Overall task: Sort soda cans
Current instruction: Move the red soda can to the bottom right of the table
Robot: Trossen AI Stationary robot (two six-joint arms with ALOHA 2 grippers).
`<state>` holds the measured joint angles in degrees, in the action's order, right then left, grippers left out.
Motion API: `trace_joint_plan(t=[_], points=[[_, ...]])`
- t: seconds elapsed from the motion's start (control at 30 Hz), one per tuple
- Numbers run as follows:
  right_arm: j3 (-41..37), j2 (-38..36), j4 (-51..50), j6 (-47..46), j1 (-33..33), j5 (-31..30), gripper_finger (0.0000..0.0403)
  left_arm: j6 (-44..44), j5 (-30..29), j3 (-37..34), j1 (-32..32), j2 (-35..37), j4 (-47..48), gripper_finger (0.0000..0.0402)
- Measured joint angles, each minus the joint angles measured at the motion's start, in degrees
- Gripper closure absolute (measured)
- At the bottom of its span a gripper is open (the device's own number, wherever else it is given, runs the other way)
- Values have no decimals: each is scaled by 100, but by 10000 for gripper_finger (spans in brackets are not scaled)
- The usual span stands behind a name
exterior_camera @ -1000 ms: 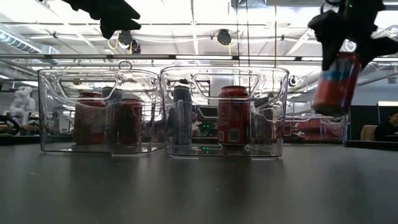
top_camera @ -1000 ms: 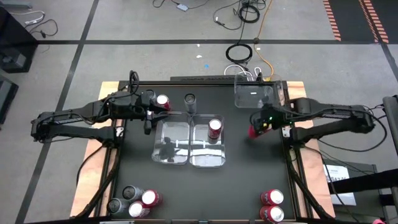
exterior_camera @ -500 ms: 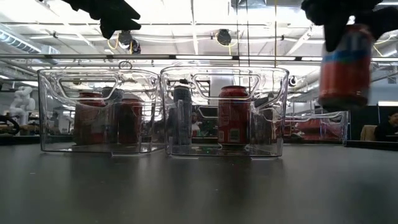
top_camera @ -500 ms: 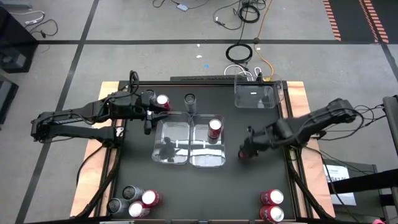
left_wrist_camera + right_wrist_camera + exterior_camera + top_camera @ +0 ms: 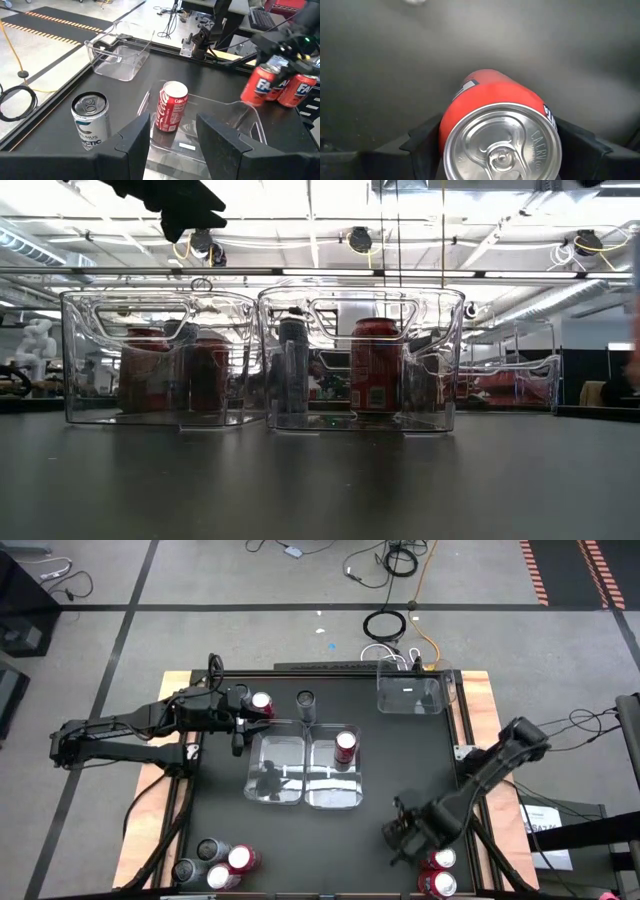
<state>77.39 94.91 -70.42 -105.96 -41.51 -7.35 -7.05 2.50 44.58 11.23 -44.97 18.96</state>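
While the right end effector (image 5: 495, 150) is gripping the red soda can (image 5: 497, 125) between its jaws above the desk (image 5: 300, 840), you are wanting a level, slow descent beside the two red cans (image 5: 437, 870) just next to it. The left end effector (image 5: 172, 137) is hanging partly open and empty over the clear trays (image 5: 305, 772). The can's base is staying hidden.

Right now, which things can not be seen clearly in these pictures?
- High view: the can held by the right claw is covered by that arm.
- Low view: the red cans behind the left tray are blurred by its plastic walls.
- Left wrist view: the far red cans are partly hidden by the right arm.
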Motion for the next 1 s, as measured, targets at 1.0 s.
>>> trace_joint_plan(t=[1.0], points=[[745, 698, -280, -77, -324, 299, 47, 0, 0, 0, 2, -2, 2, 232]])
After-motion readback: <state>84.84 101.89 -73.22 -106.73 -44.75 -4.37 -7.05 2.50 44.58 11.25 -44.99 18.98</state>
